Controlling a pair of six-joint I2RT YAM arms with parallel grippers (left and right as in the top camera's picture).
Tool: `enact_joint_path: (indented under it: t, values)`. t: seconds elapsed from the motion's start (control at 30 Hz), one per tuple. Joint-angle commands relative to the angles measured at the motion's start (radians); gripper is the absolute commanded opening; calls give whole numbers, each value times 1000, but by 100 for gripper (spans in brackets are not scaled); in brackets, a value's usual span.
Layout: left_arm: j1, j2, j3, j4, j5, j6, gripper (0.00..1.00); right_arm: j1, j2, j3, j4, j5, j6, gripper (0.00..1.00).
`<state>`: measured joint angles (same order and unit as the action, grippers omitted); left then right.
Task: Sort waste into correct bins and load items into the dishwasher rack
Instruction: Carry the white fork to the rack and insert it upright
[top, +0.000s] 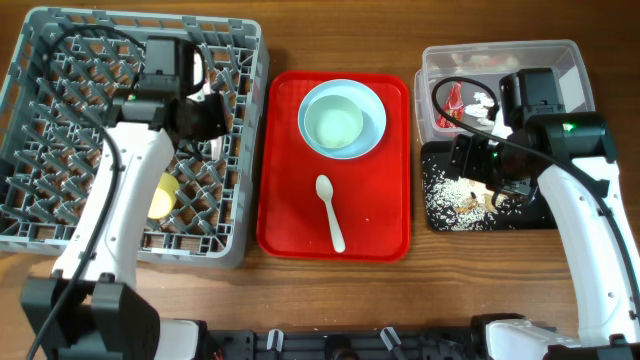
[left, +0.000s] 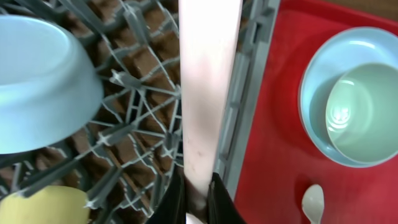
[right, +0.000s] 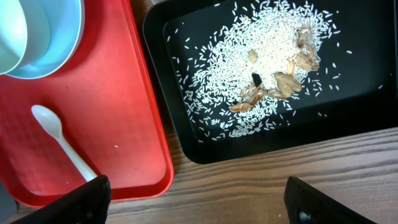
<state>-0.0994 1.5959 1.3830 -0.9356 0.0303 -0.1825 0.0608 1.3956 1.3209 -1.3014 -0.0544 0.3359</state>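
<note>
The grey dishwasher rack (top: 250, 150) fills the left side. My left gripper (top: 205, 115) (left: 199, 200) hangs over it, shut on a long, thin white utensil (left: 208, 93), over the rack's right side. A light blue bowl (left: 37, 81) and the yellow cup (top: 163, 195) (left: 43, 205) lie in the rack. Another light blue bowl (top: 342, 118) and a white spoon (top: 330, 212) (right: 62, 140) sit on the red tray (top: 290, 225). My right gripper (top: 490, 165) (right: 199, 196) is open and holds nothing, above the black tray (top: 535, 215) (right: 373, 93) of rice scraps (right: 267, 50).
The clear tub (top: 570, 60) at the back right holds the red-and-white wrapper (top: 455, 100) and white tissue (top: 485, 100). Bare wooden table lies in front of the trays, and a narrow strip shows between the red tray and the black tray.
</note>
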Motion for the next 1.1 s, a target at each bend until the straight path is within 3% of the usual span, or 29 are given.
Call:
enact_joint_path:
  t: [0.0,0.37,0.5,0.53,0.77,0.93,1.07]
  values:
    - [-10,72,3,-5,36,22,4,-2,-7,1,1,18,4,90]
    - [-8,211,3,-3,41,19,4,-2,-7,1,0,17,4,90]
    - [-10,211,3,-5,64,19,30,-2,-7,1,-1,17,4,90]
    - [-10,211,3,-5,71,19,46,-2,-7,1,-2,16,4,90]
    - [-28,88,6,-43,136,9,49,-2,-7,1,-1,14,4,90]
    - [-151,-19,6,-50,198,-69,50,-2,-7,1,0,14,5,90]
    - [-294,10,4,-104,-8,-105,49,-2,-7,1,-2,14,4,90]
